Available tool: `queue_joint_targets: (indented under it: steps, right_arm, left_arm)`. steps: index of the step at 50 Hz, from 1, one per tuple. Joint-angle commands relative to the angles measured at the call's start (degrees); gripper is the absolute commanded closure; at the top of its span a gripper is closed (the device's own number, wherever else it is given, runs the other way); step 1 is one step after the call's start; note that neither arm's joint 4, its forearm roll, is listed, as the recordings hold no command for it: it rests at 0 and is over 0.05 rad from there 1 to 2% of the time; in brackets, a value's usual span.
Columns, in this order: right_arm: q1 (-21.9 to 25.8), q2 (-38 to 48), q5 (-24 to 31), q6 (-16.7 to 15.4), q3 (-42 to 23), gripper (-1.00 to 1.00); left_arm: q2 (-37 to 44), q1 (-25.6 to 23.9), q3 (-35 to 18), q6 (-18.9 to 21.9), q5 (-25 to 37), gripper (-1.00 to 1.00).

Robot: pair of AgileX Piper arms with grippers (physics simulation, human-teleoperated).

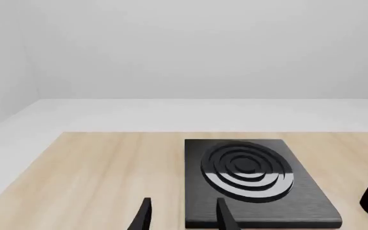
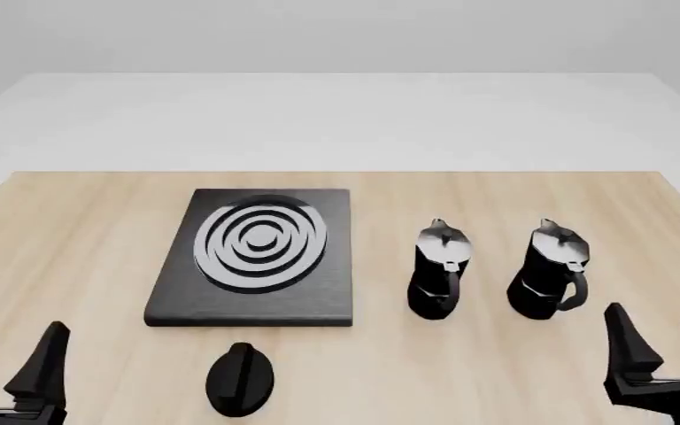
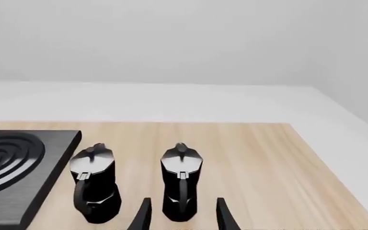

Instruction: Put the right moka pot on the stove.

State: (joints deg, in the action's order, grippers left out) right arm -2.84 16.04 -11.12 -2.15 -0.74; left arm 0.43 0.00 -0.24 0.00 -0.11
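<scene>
Matte black end effectors (image 2: 659,350), tapered pointed fingers (image 2: 45,359)

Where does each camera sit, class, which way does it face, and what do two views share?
Front: above and behind the arms, facing down at stove, both pots, both end effectors.
Left wrist: behind left end effector, facing the stove.
Right wrist: behind right end effector, facing right moka pot.
Shared: both wrist views show the stove.

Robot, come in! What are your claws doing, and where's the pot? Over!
Left claw and right claw open, empty. Right moka pot on table, off stove. Other pot stands between.
</scene>
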Motion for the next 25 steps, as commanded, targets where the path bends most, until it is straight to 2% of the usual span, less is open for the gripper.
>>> queue_joint_targets:
  steps: [1,4,7,10,11,14,18,25]
  right_arm:
    - [-1.1,9.0,-6.3,-1.6,-0.2,-1.0]
    - [-1.3,12.5,-8.3,-1.0,-0.4,-1.0]
    - [-0.6,18.1,-12.6,-1.7,-0.2,-1.0]
    - [-0.7,20.0,-14.3,-1.8,0.0,-1.0]
    - [-0.6,24.6,-17.3,-2.2,-0.9,-1.0]
    - [-1.7,27.8,-19.4,-2.9,-0.9,-1.0]
    - [-0.9,31.1,-22.1,-1.6,-0.6,-1.0]
    - [0.1,36.0,-24.8,-1.4,-1.3,-1.0]
  left_arm:
    - [0.0,0.0,0.0,0.0,0.0,-1.0]
    - [0.0,0.0,0.0,0.0,0.0,-1.0]
    - [0.0,0.0,0.0,0.0,0.0,-1.0]
    - [0.0,0.0,0.0,0.0,0.0,-1.0]
    - [0.0,0.0,0.0,0.0,0.0,-1.0]
    - [0.0,0.0,0.0,0.0,0.0,-1.0]
    - [0.0,0.0,0.0,0.0,0.0,-1.0]
    - [0.0,0.0,0.0,0.0,0.0,-1.0]
